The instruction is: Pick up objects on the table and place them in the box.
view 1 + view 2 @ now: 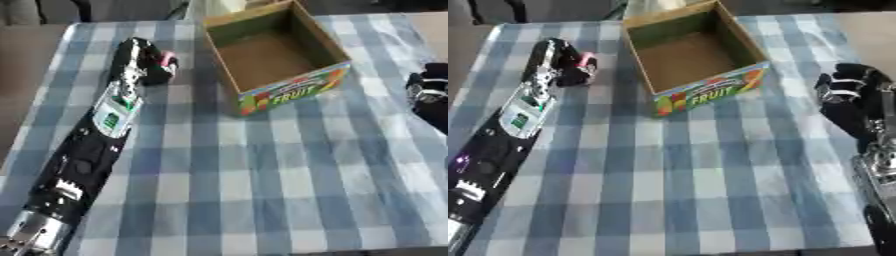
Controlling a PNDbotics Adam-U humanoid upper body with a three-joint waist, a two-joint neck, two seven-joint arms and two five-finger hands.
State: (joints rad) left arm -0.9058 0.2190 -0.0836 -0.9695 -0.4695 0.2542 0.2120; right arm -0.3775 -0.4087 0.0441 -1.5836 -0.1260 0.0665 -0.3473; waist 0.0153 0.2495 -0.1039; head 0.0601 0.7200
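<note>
- Box [278,60]: open cardboard, "FRUIT" printed on its near wall w/ coloured fruit art; sits on blue-and-white checked tablecloth [262,175]. Inside looks bare, brown floor only.
- Your left hand [150,61]: just left of box, beside its near-left corner, arm stretched up from lower left of view. Fingers curled round a small pink thing [166,58]; only a pink patch shows between the black fingers, can't make out what it is.
- Hand and pink thing sit outside box, not over its opening; can't tell whether they touch the cloth.
- Your right hand [846,92]: right of box, well apart from it, raised over the cloth. Fingers look bent in; can't tell whether curled tight or relaxed. Nothing seen in it.
- Cloth near side of box: just checks.
</note>
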